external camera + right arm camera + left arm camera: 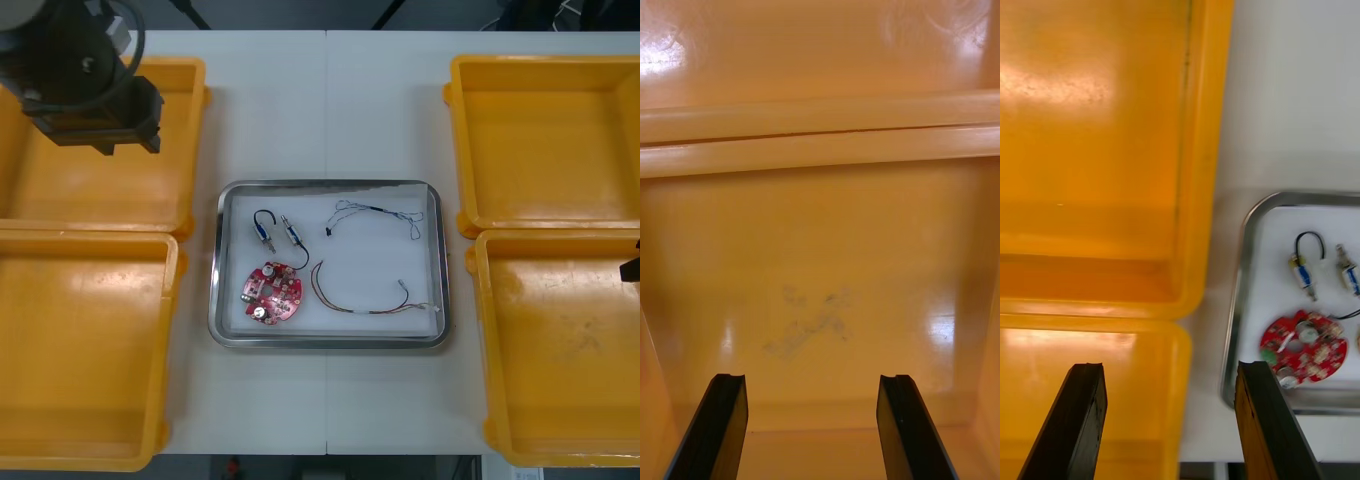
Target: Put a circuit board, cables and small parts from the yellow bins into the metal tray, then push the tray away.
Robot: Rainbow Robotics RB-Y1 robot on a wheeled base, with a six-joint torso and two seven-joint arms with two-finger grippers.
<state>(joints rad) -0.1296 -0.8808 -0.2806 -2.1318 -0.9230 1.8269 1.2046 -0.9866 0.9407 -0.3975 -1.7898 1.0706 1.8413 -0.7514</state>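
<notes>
- Front view: the metal tray [328, 186] sits in the middle of the tabletop [330, 400], its long axis running left to right. It holds a circuit board [272, 292], cables [375, 212] and small metal parts [275, 232]. The left tool [112, 118] hangs over the far left yellow bin [180, 70], and the tray lies to its right, nearer the robot.
- Right wrist view: the right tool [816, 386] hovers over a right-side yellow bin [820, 247], fingers wide apart, gripping nothing.
- Left wrist view: the left tool's fingers stand wide apart and empty. The tray's corner lies just beyond one finger. The left arm looks nearer for the push.
</notes>
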